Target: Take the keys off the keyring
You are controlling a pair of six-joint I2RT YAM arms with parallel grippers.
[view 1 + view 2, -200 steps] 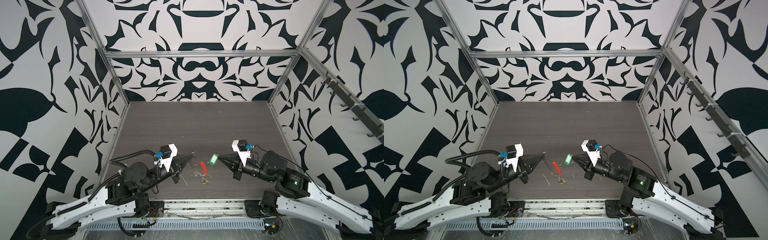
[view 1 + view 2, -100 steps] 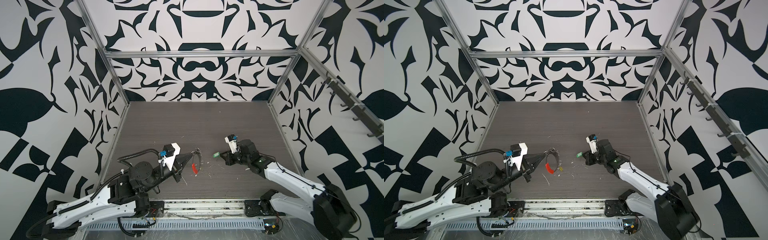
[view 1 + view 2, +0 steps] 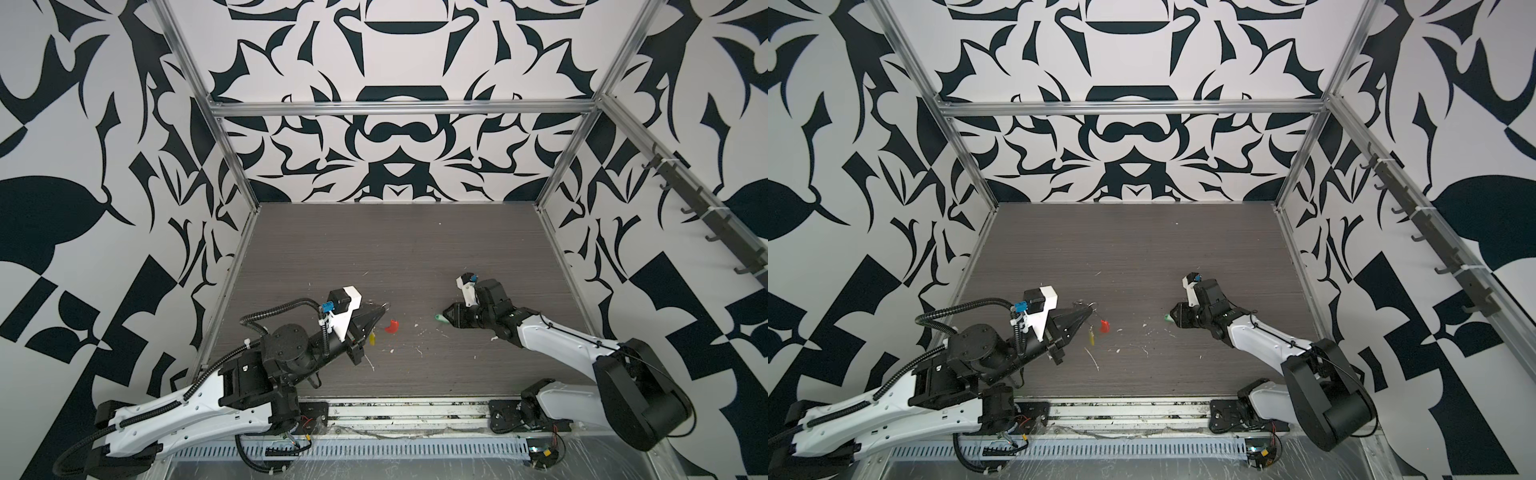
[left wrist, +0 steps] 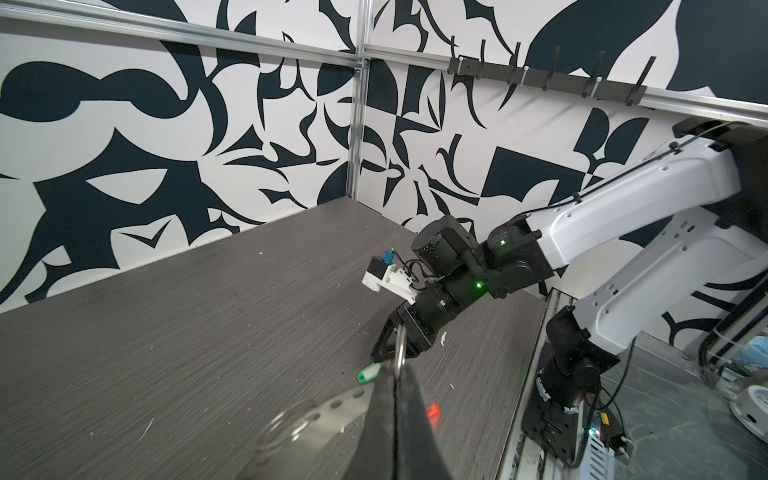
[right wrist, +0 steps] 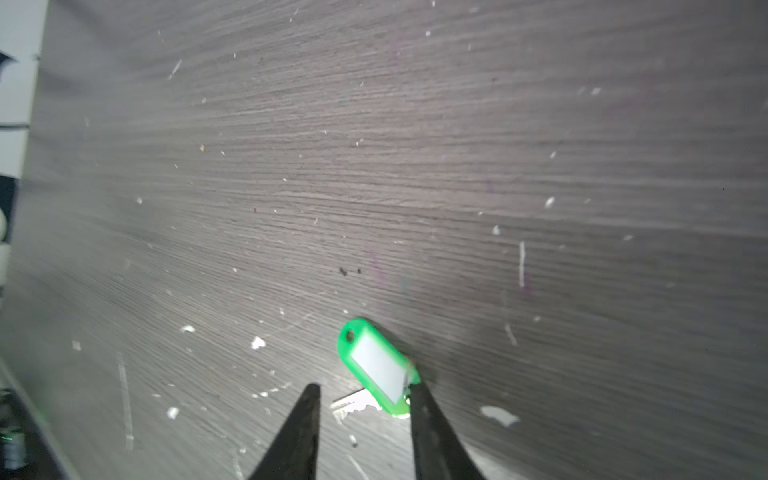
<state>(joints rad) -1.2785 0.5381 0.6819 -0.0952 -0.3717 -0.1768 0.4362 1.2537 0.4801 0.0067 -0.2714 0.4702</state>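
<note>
Clearly the keyring (image 3: 387,306) is in the left gripper (image 3: 383,308), whose fingers (image 4: 405,399) are pressed together on the thin grey wire; the left wrist view shows a short arc of that wire (image 4: 400,348) sticking out past the tips. In both top views the hoop is seen nearly edge-on, a faint grey line at the gripper's tip, left of the table's (image 3: 374,249) middle. Its red section (image 3: 391,326) hangs just below and to the right. The yellow-tagged key (image 3: 1091,338) dangles beside the red section, on the side nearer the left arm; its metal blade is too small to make out.

The green-tagged key (image 5: 376,365) is off the ring and lies flat on the table, well apart from the hoop, right of centre. It is a bright green rounded tag with a white label window and a small hole at one end, and a silver blade (image 5: 355,404) pokes from under it. The right gripper (image 3: 445,319) sits low over it with its fingers (image 5: 419,409) apart. One fingertip is at the tag's corner, though I cannot tell whether it touches
</note>
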